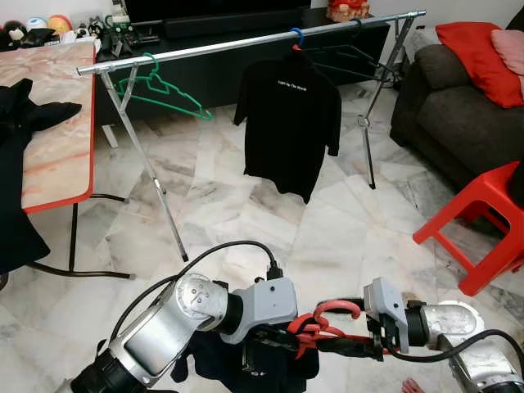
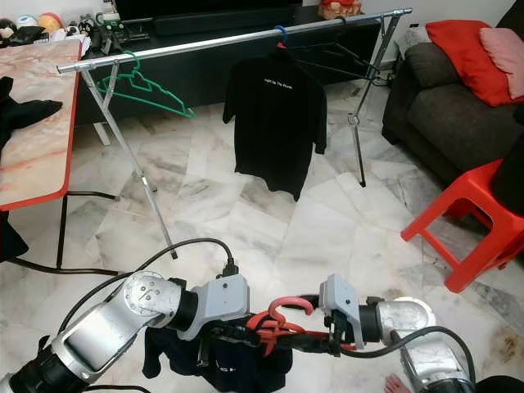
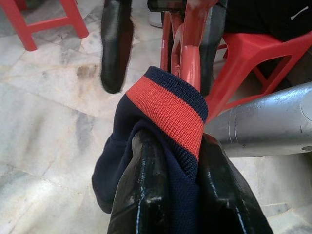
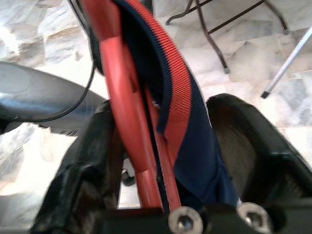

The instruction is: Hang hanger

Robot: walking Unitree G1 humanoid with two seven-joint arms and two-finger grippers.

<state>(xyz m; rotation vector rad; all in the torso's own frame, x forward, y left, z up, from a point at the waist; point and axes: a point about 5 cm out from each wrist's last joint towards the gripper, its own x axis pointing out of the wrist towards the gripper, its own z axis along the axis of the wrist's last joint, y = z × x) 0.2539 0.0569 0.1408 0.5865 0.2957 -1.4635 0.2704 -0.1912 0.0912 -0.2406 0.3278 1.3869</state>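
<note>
Low in front of me I hold a red hanger [image 1: 334,311] with a navy garment [image 1: 237,368] on it. My left gripper [image 3: 178,142] is shut on the garment's red-and-navy ribbed collar [image 3: 168,109]. Facing it, my right gripper [image 4: 165,107] is open around the red hanger [image 4: 124,97], with the collar band beside it. The silver clothes rail [image 1: 246,45] stands ahead across the room, well beyond both grippers. It carries an empty green hanger [image 1: 164,90] and a black T-shirt [image 1: 288,123] on a blue hanger.
A red-edged marble-top table [image 1: 53,139] with black clothing [image 1: 16,123] stands to my left. A red plastic stool [image 1: 491,221] and a dark sofa [image 1: 450,98] with red cushions are on my right. Marble floor [image 1: 246,221] lies between me and the rail.
</note>
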